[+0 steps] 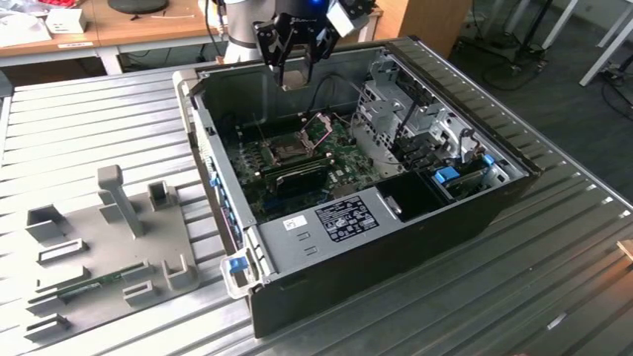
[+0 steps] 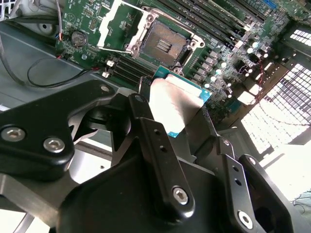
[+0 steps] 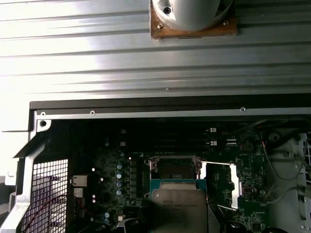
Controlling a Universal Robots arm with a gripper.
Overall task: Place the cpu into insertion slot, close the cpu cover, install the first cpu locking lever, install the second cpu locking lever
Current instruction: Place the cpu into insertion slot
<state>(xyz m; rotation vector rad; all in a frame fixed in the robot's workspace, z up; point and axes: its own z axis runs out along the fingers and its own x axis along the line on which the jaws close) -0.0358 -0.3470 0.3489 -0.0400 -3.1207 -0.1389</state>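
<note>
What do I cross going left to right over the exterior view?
Grey fixture plate → blue latch on the case edge → insertion slot → raised cpu cover → metal drive cage. The claw, holding the cpu, hangs over the slot, so unplaced.

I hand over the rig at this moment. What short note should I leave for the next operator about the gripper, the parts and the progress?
Gripper: shut on the cpu, held above the board inside the open case.
Slot: empty, with the cpu hanging clear of it.
Cover: swung open beside the slot.
Done: the cpu is picked up.
Not yet done: cpu into slot, cover closed, both levers installed.
</note>
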